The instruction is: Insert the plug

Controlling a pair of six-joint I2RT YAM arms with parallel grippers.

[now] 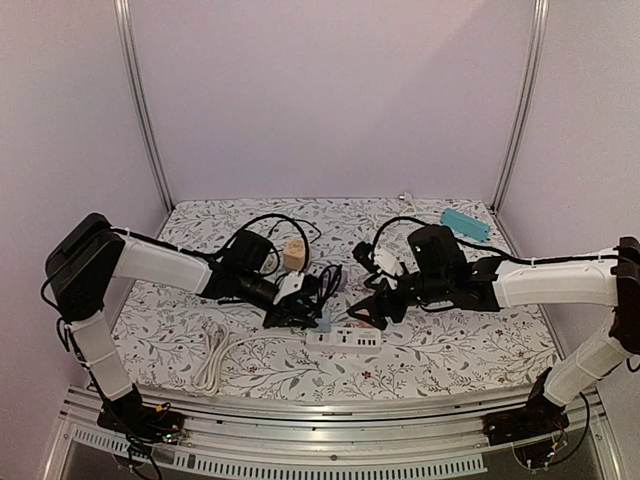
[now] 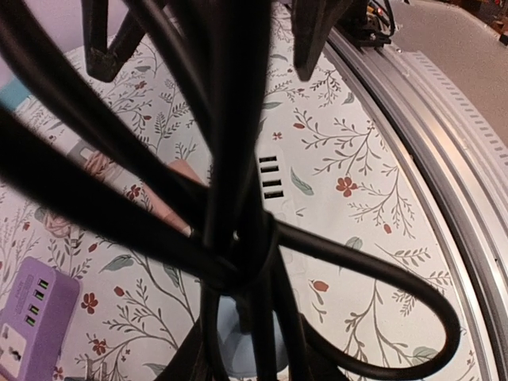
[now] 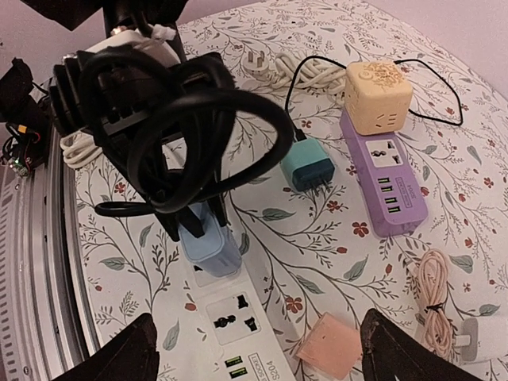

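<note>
Covering the desk is a white cloth printed with grey-green sprigs and small red flowers, closed in on three sides by plain lilac walls, with slim aluminium posts in the back corners and a ribbed metal rail along the near edge. At the front centre lies a white power strip. The left claw is clenched on the pale blue plug, which stands upright on the strip's end socket; whether its pins are seated cannot be told. A looped black cable crowds the claw. The right claw hangs released over the strip, its fingers spread wide. Behind the strip sit a teal adapter, a purple power strip and a yellow cube socket touching its far end. A pink square lies just beside the white strip, and a coiled white cord rests near the left front edge.
</note>
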